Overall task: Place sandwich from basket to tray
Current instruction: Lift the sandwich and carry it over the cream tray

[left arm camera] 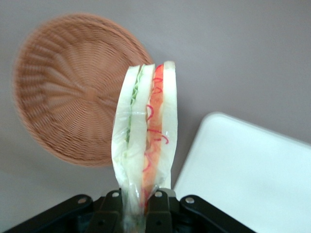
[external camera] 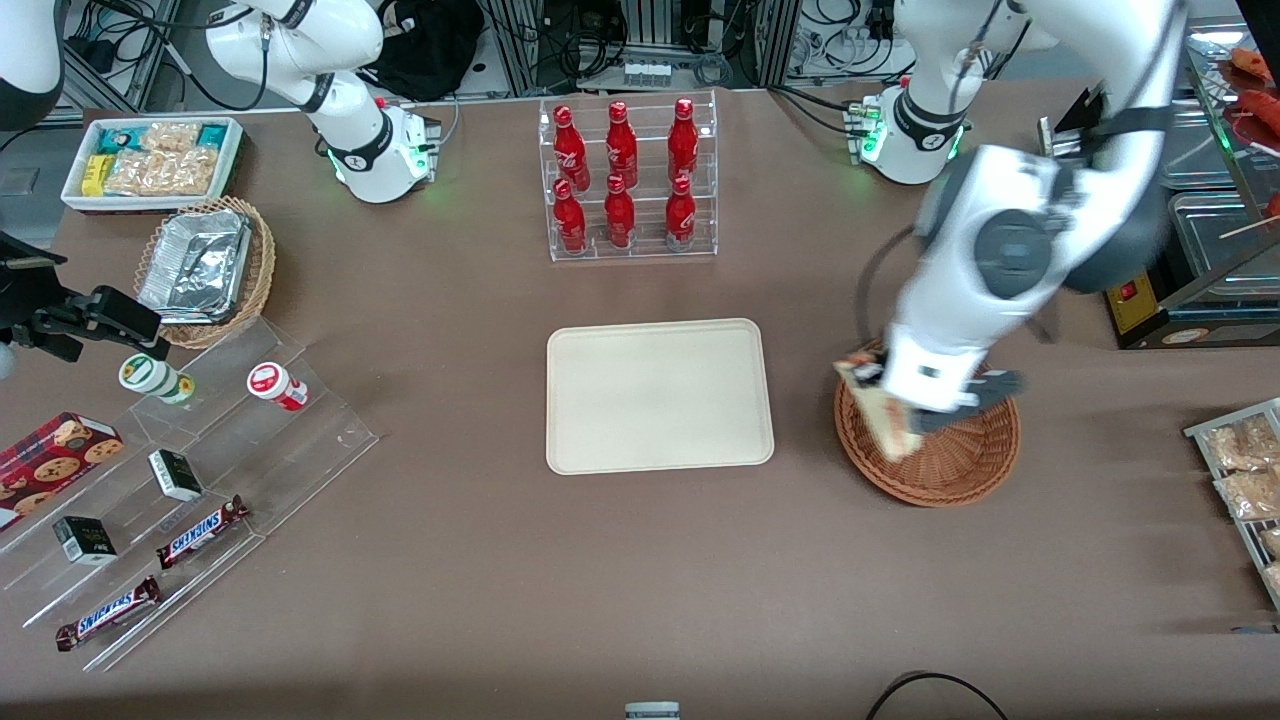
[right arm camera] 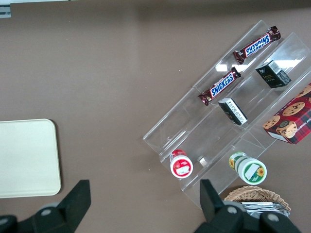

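My left gripper (external camera: 905, 412) hangs above the edge of the reddish-brown wicker basket (external camera: 950, 470) that faces the tray, shut on the sandwich (external camera: 880, 410). In the left wrist view the gripper (left arm camera: 137, 206) pinches the plastic-wrapped sandwich (left arm camera: 146, 131) at its narrow end, white bread with green and red-orange filling showing. The sandwich is lifted clear of the basket (left arm camera: 68, 92), which shows nothing inside. The cream tray (external camera: 658, 396) lies flat beside the basket, toward the parked arm's end; its corner (left arm camera: 252, 170) shows in the wrist view.
A clear rack of red bottles (external camera: 627, 180) stands farther from the front camera than the tray. Clear stepped shelves with snack bars (external camera: 200, 530) and a tan basket of foil containers (external camera: 205, 265) lie toward the parked arm's end. Metal trays (external camera: 1215, 230) sit past the basket.
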